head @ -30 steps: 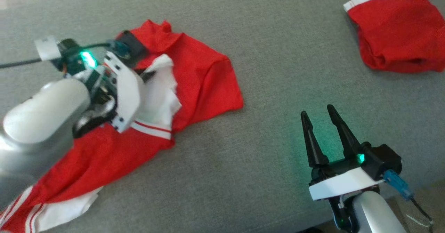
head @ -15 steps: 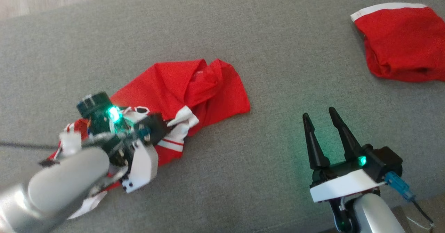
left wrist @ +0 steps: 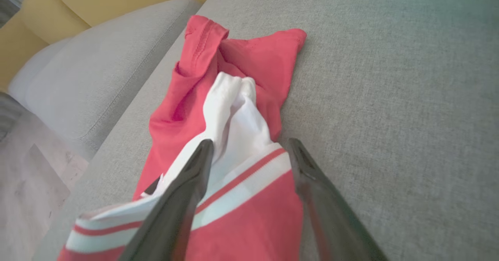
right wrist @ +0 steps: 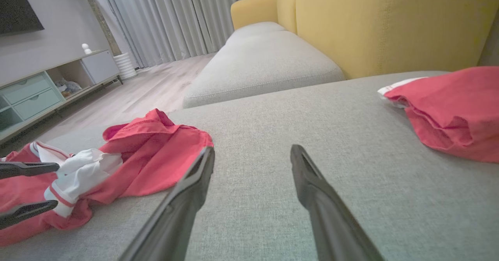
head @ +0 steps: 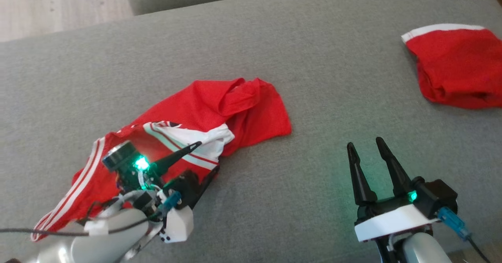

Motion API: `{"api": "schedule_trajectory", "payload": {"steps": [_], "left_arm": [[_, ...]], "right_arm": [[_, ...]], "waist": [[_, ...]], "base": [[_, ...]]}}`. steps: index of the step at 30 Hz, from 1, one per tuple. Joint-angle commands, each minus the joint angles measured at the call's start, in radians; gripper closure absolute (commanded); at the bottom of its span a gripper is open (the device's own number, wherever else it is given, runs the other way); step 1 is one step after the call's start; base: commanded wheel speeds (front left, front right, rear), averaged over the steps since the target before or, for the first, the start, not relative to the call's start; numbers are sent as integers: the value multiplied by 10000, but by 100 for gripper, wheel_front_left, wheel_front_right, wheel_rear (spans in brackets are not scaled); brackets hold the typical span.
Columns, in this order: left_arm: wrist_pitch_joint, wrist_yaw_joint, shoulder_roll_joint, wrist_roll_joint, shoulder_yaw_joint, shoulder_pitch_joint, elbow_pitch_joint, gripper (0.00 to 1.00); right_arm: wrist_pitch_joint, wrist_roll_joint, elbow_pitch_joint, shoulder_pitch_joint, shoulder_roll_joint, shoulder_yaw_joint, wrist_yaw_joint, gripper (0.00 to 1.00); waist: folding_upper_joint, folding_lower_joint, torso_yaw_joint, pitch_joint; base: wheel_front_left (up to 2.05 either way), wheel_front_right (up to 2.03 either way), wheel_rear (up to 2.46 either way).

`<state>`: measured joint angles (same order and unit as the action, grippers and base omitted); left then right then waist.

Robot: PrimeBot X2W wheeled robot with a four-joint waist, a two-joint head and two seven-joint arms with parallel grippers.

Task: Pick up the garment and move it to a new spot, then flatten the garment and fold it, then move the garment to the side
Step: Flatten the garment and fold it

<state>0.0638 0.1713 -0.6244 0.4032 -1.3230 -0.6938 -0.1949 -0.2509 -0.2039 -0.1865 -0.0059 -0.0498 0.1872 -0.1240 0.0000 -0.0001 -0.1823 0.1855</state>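
The garment (head: 243, 110) is red with white striped trim and lies crumpled on the grey cushion, left of centre. My left gripper (head: 207, 156) hovers open over its near right edge, fingers wide apart. In the left wrist view the left gripper (left wrist: 249, 144) straddles a white bunched fold of the garment (left wrist: 253, 58) without pinching it. My right gripper (head: 368, 147) stands open above bare cushion at the lower right, a good way from the garment. The right wrist view has the right gripper (right wrist: 253, 150) open, the garment (right wrist: 156, 152) to its left, and the left gripper's fingers (right wrist: 27, 169) at the far left.
A second red piece with a white hem (head: 459, 70) lies at the far right of the grey cushion (head: 313, 59). Wooden floor (head: 59, 4) lies beyond the cushion's far left edge. A yellow backrest (right wrist: 390, 23) rises behind.
My left gripper has swung toward the near side dragging the garment, then opened and let it go. The garment now lies bunched on the cushion. The head camera has shifted. The right gripper stays put.
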Motion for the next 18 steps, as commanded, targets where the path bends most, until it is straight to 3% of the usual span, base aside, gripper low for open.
{"api": "schedule_trajectory", "payload": {"steps": [1, 18], "left_arm": [[-135, 148, -169, -161, 462, -306, 105, 0], [229, 826, 751, -1762, 455, -800, -351, 0]], "right_arm": [[-109, 16, 299, -75, -5, 187, -67, 0], [-109, -100, 324, -219, -5, 265, -67, 0]], "waist": [[0, 1, 127, -83], [0, 1, 465, 272]], "base": [[0, 0, 0], [0, 0, 0]]}}
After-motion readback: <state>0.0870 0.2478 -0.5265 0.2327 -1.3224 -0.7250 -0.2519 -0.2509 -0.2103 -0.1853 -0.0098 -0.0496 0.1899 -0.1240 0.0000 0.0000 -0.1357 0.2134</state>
